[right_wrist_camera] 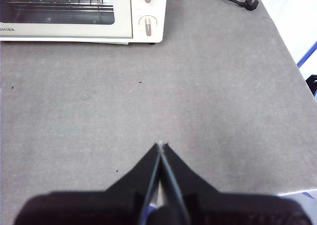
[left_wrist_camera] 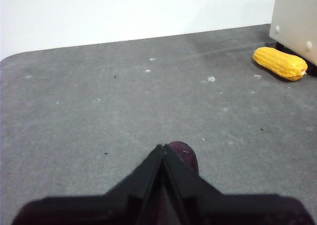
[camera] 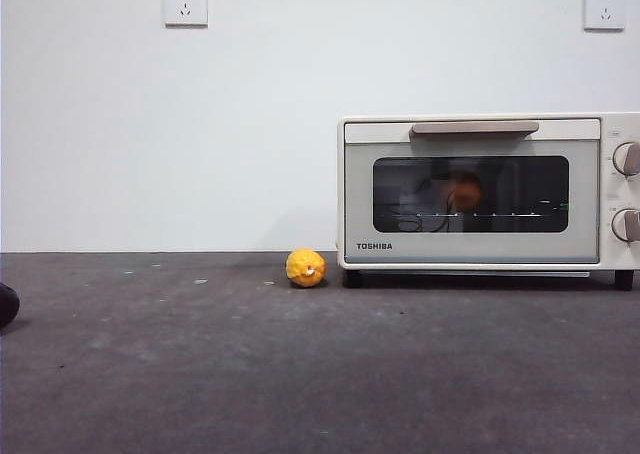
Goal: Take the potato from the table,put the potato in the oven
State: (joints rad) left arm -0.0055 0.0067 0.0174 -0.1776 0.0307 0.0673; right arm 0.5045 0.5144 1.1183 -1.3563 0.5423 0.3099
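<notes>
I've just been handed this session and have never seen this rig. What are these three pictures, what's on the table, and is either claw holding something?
It is a two-armed table robot. One picture looks level across the table; the other two come from cameras on the wrists. The cream oven stands with its door shut, and an orange-brown lump, probably the potato, shows through the glass. Beside the oven lies a yellow corn cob, seen end-on in the level picture. The left gripper is shut and empty, with a dark purplish object just beyond its tips. The right gripper is also shut and empty, over bare table. A loose power plug lies past the oven.
</notes>
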